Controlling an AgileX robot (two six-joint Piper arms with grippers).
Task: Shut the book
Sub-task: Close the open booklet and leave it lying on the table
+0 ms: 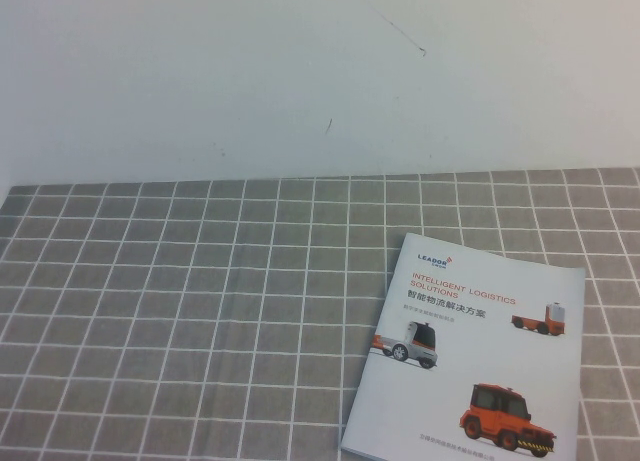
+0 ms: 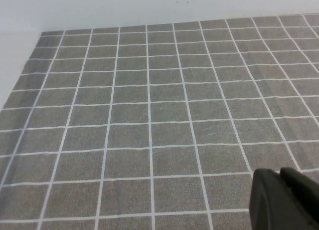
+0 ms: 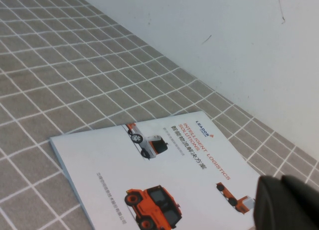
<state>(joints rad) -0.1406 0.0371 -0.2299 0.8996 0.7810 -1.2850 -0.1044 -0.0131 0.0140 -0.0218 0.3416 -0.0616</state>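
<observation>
Cloth (image 1: pixel 200 311) under left tool (image 2: pixel 285 197), book (image 1: pixel 470 351), right tool (image 3: pixel 288 204)

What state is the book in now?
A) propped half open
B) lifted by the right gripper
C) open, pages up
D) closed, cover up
D: the book lies flat with its printed cover up; the left gripper is over bare table, and the right gripper is near the book.

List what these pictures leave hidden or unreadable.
Book: lower edge cut off by the high view's bottom; small print too tiny to read.
Left gripper: only a dark piece at its wrist view's edge; absent from high view.
Right gripper: likewise, covering part of the book.
</observation>
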